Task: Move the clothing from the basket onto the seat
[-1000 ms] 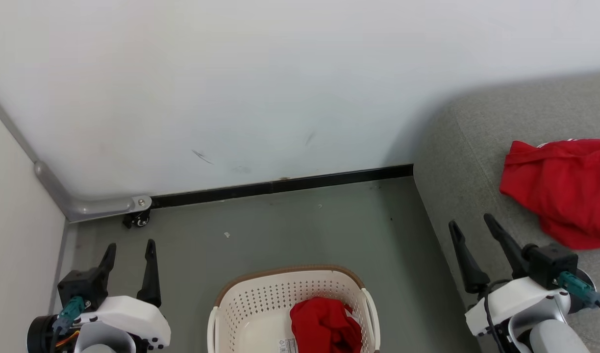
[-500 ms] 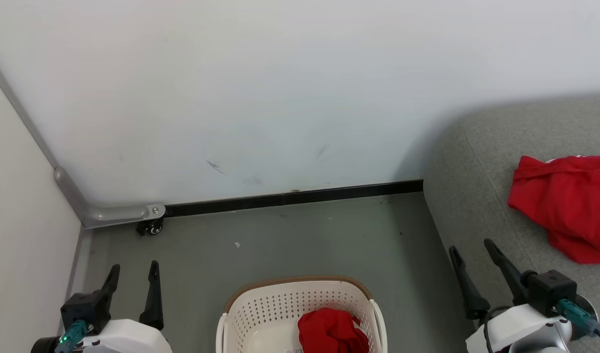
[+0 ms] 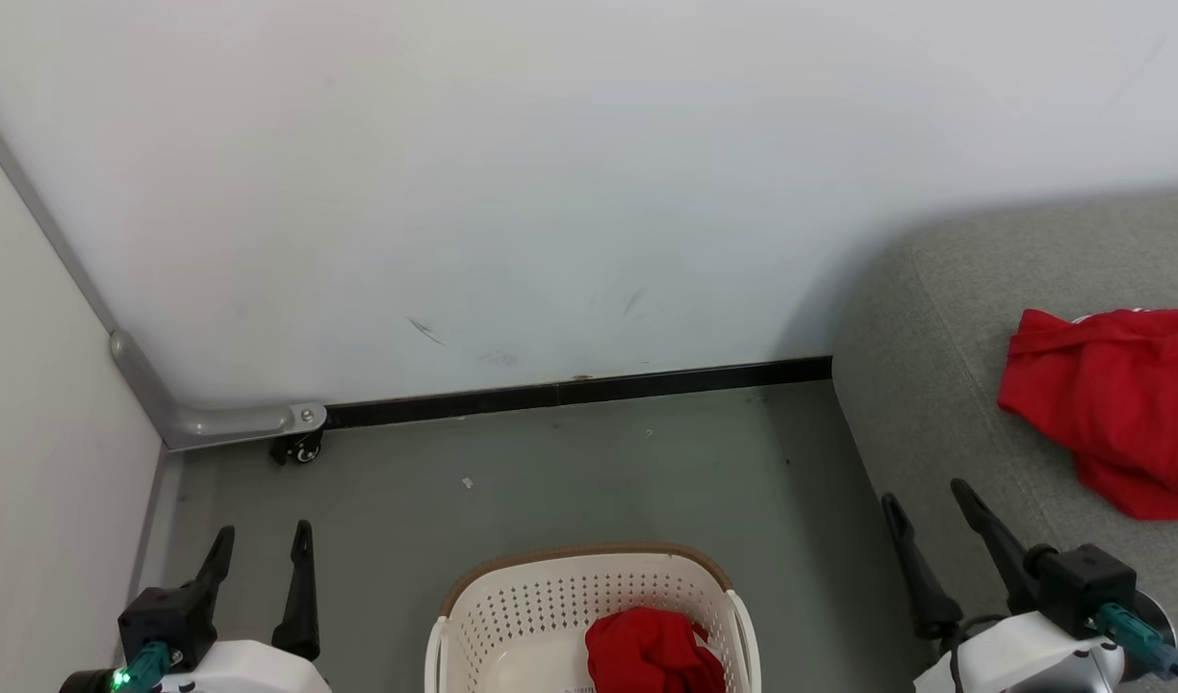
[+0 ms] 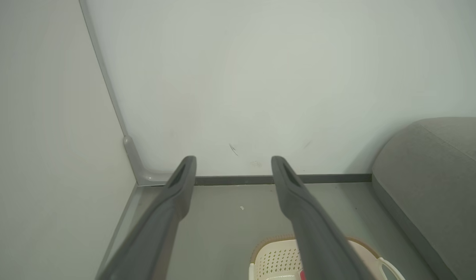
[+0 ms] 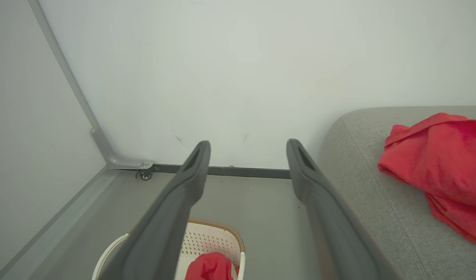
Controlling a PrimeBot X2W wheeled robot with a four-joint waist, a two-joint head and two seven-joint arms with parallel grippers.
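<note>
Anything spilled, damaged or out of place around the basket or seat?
Nothing serious. One red garment lies crumpled on the seat; a second garment sits bunched in the basket, upright on the floor. Only oddities: faint dark scuffs on the wall and a small white scrap on the floor.

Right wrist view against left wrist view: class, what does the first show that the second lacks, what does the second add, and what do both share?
First: a red garment lying on the seat, a small caster wheel at the foot of the wall, and the right gripper, jaws open.
Second: the left gripper, jaws open.
Both: the basket with red clothing in it (a mere sliver in the left wrist view), the grey seat, the white wall and its dark skirting.
</note>
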